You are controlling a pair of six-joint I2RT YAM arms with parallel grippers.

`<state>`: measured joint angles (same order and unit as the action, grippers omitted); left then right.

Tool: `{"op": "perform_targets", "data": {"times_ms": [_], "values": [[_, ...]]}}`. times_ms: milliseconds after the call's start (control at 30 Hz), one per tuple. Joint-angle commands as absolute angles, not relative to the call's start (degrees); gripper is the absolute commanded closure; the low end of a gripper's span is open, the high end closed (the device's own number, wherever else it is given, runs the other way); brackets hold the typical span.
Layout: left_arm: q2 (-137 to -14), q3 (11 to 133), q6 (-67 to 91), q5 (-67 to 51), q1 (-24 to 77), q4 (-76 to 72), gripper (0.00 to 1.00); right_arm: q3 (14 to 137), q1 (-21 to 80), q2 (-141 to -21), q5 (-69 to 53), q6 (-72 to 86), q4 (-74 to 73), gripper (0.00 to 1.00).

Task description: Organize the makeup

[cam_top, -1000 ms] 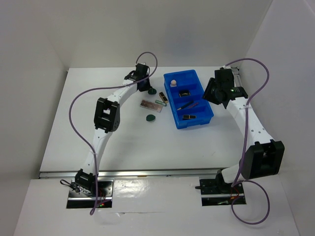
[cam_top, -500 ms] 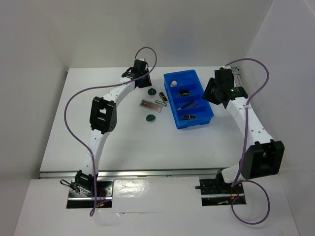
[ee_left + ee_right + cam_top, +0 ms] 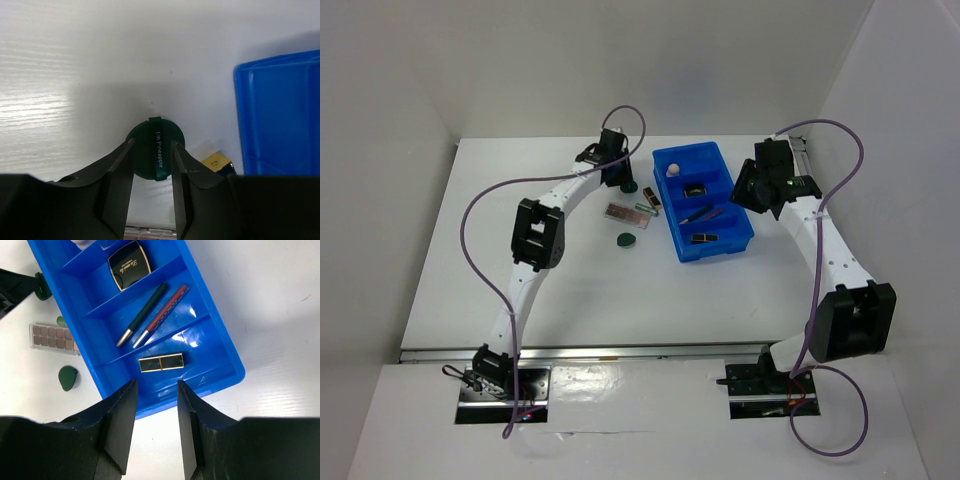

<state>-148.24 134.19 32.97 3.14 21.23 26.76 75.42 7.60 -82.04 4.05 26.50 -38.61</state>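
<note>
Green compact (image 3: pixel 150 145) between parted left jaws; blue tray rim (image 3: pixel 241 120) close.

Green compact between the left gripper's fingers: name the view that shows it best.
Left wrist: the green compact sits centred between the open fingers of the left gripper, label readable. Top external shows a dark dot beside the gripper; right wrist, only a green sliver at its left edge.

The left arm (image 3: pixel 535 235) and the right arm (image 3: pixel 825 245) have white links, black joint blocks, a looping purple cable (image 3: pixel 463 230) each and black fingers (image 3: pixel 117 175).
</note>
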Motion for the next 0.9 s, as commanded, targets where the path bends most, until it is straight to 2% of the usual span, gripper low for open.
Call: {"op": "perform_targets", "data": {"times_ms": [0,100,133,200,600,733,867], "values": [[-150.64,136.67,31.82,4.39,21.53,28.73,0.54,76.11,7.29,-82.09,4.04,25.93,-38.5,0.55],[-150.64,136.15,31.29,4.39,22.06,28.74,0.65,76.11,7.29,-82.09,4.04,25.93,-38.5,0.55],[-150.04,136.14,31.29,4.39,22.06,28.74,0.84,76.11,7.29,-82.09,4.04,25.93,-38.5,0.55],[-148.28,134.31,31.29,4.39,22.06,28.22,1.0,76.11,7.29,-82.09,4.04,25.93,-38.5,0.55],[-130.26,128.85,30.06,6.42,22.06,23.82,1.0,75.59,7.29,-82.09,4.57,25.93,-38.5,0.55],[-130.25,128.23,31.11,0.54,22.06,16.91,1.0,75.59,7.29,-82.09,4.57,25.93,-38.5,0.55],[-137.53,136.55,34.96,-7.89,22.59,14.86,1.0,75.59,7.29,-82.09,4.57,25.93,-37.97,0.55]]}}
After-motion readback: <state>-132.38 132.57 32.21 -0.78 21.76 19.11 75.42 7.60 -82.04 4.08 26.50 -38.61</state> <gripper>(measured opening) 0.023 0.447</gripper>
